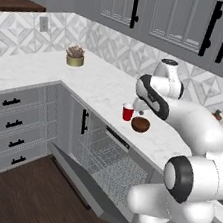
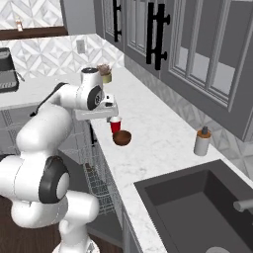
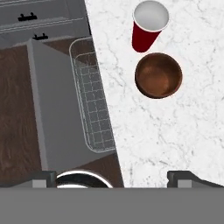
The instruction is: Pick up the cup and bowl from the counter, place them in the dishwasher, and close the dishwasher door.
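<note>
Looking down along the hand, we find the task at its very beginning: the cup (image 3: 148, 27) and the bowl (image 3: 158, 75) both stand on the counter (image 3: 183, 131), just beside one another near its front edge, and neither has been lifted. The gripper (image 3: 114, 177) hangs above the counter edge with its jaws spread wide apart and nothing between them. From the left base view we see the dishwasher (image 1: 107, 158) directly below the two vessels, the dishwasher door (image 1: 80, 182) dropped open toward the floor and the wire rack (image 1: 105, 160) bare. We judge that every step remains: two picks, two placements in the rack, and the closing of the door.

The cup is a tapered red cone with a white rim and white interior, smooth like plastic. The bowl is round, dark brown and glossy, slightly wider than the cup's mouth, with a shallow curved hollow. The counter is a white marbled slab with faint grey veins and a thick edge. The rack is a grid of thin grey wire; the door is a flat grey panel matching the cabinets. On the far counter stands a potted plant (image 1: 75, 56), and near the sink (image 2: 197, 207) a soap dispenser (image 2: 201, 141).
</note>
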